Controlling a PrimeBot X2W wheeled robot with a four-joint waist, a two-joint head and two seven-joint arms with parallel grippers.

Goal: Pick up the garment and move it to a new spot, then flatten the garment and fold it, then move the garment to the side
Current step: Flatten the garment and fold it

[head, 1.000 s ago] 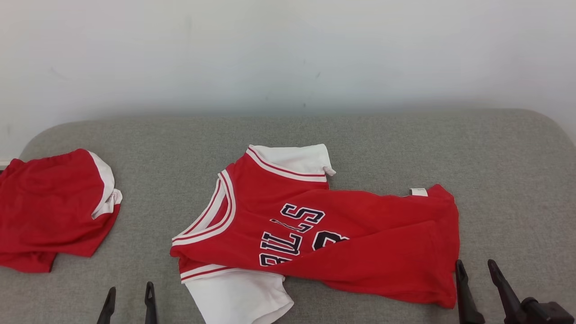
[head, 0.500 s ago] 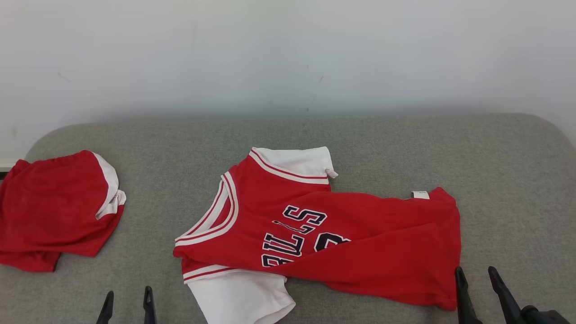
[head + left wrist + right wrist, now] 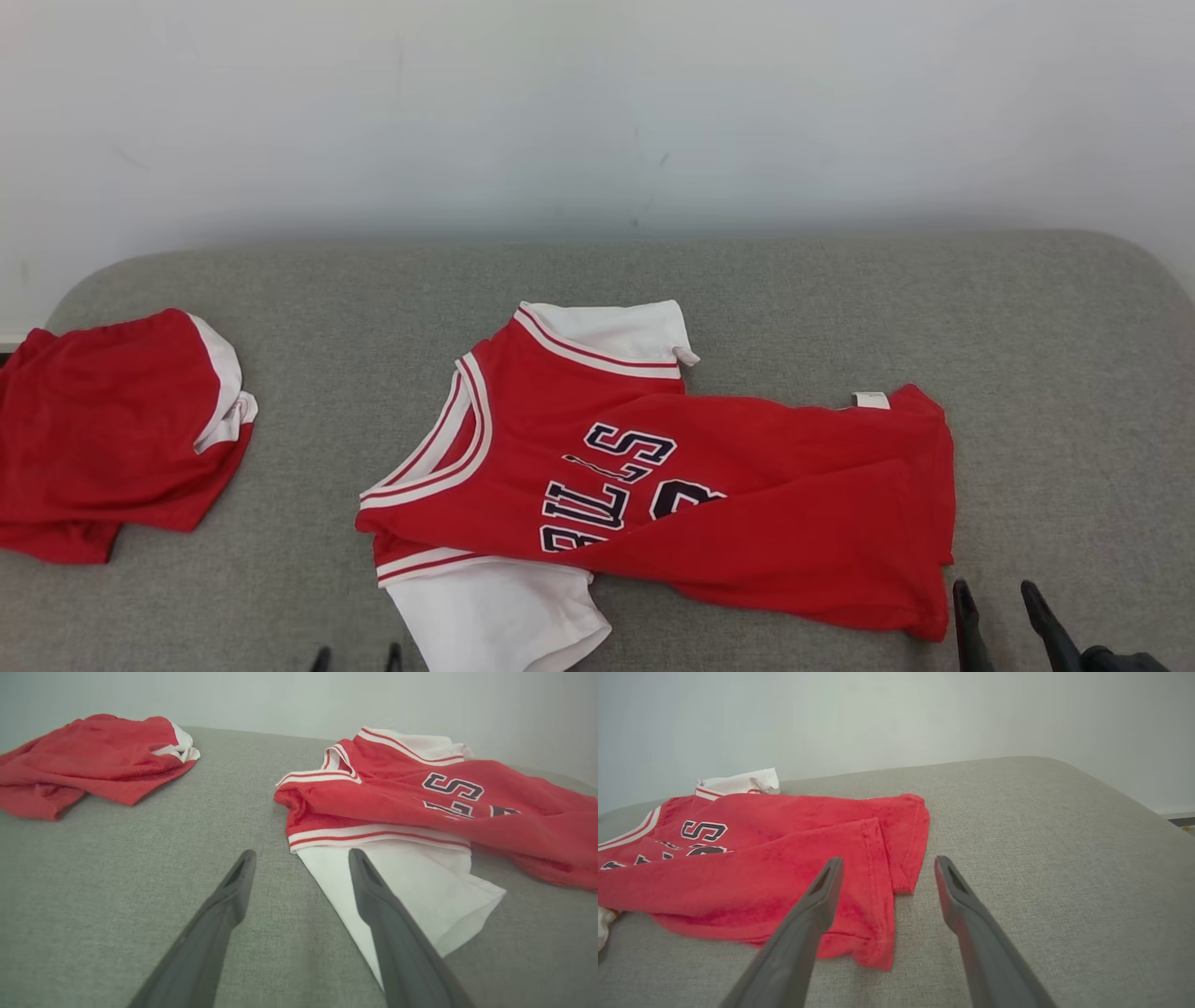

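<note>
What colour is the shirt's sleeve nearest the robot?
The sleeve is plain white, best seen in the left wrist view.

Got a grey fabric-covered desk [image 3: 840, 299] here, with a rumpled red-and-white jersey [image 3: 747, 504] mid-frame and another red garment [image 3: 103, 429] bunched at left edge.

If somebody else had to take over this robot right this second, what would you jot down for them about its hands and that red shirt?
Left gripper: open, holding nothing, fingers by the white sleeve of the jersey.
Right gripper: open, holding nothing, at the jersey's hem corner.
Jersey: in the middle of the grey pad, rumpled, its lower part lapped over itself.
Second red garment: bunched at the pad's left edge.
Done: nothing that shows; the jersey is neither flat nor folded.
Left: grasp it, move it, flatten, fold, set it aside.
</note>
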